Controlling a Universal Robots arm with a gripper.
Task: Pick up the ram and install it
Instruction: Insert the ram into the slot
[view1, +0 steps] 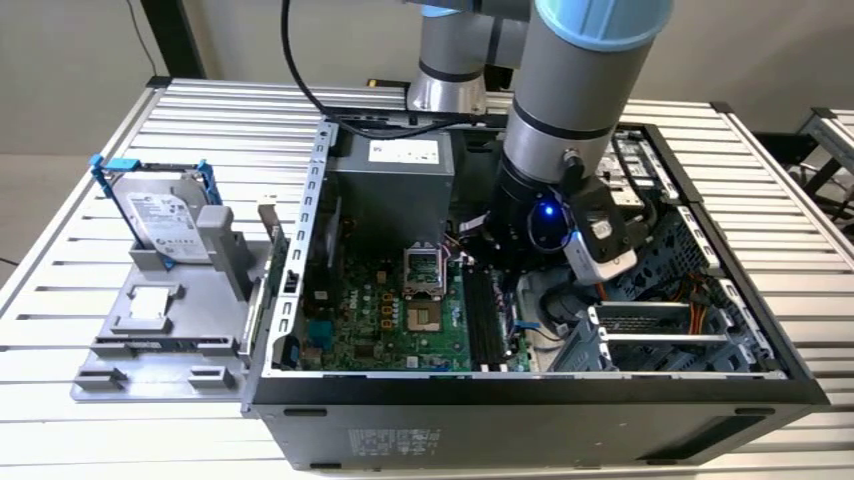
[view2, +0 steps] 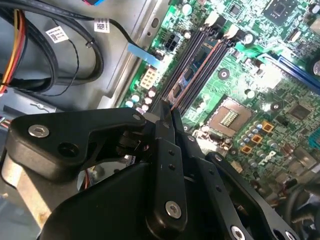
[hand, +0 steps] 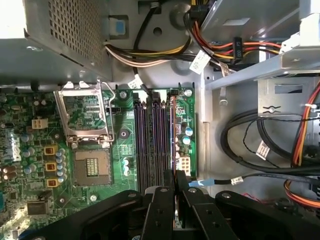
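Clenched on the ram's (hand: 173, 150) top edge, pincer (hand: 175, 200) poises this light, stiff, fragile stick over the slots (hand: 152, 140).

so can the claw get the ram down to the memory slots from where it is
Probably yes. The claw, shut on the ram, hangs right over the memory slots with the stick running along them. Nothing lies between, and the cables lie off to one side.
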